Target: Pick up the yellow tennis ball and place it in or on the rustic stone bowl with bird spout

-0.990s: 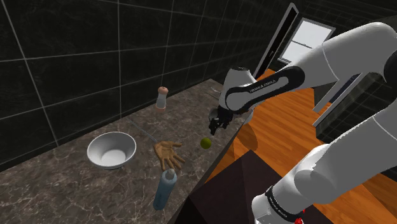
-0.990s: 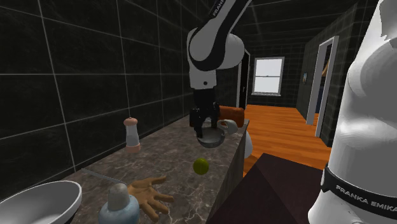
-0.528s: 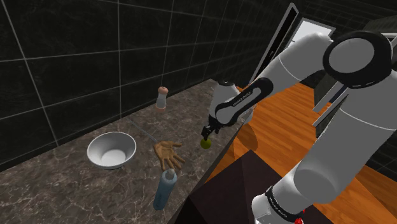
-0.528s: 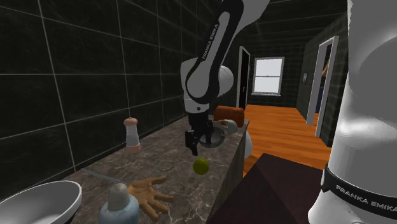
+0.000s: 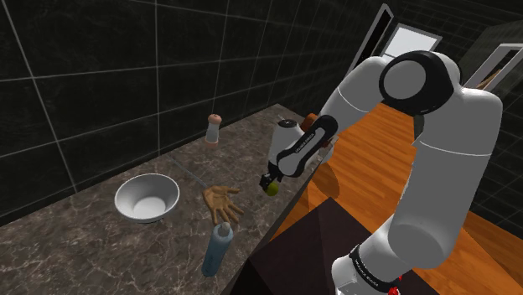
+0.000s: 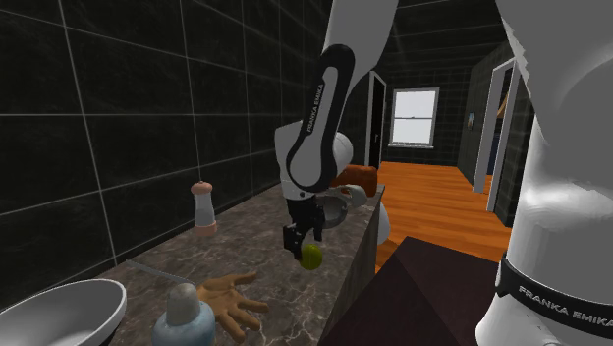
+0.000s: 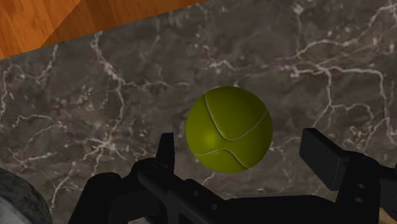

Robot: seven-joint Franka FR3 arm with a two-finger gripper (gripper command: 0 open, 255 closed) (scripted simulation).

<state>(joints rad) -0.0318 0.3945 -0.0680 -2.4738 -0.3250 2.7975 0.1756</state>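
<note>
A yellow-green tennis ball point(image 5: 271, 188) point(image 6: 311, 257) point(image 7: 229, 129) lies on the dark marble counter point(image 5: 168, 243), close to its front edge. My black gripper point(image 5: 269, 179) point(image 6: 301, 239) point(image 7: 245, 156) hangs low over the ball and is open. One finger stands on each side of the ball, and neither touches it. A grey stone-looking bowl point(image 6: 336, 206) with a pale spout sits just behind the gripper, partly hidden by the arm. Its rough grey rim point(image 7: 14, 198) peeks in beside one finger.
A white bowl point(image 5: 147, 198), a wooden hand model point(image 5: 222, 202) and a blue bottle point(image 5: 217, 248) stand further along the counter. A shaker point(image 5: 214, 129) is by the black tiled wall. Beyond the counter edge lie orange floor point(image 5: 377, 184) and the dark stand point(image 5: 314, 251).
The arm swung over and the gripper came down from above the counter until its fingers flank the ball. The ball has stayed in place.
</note>
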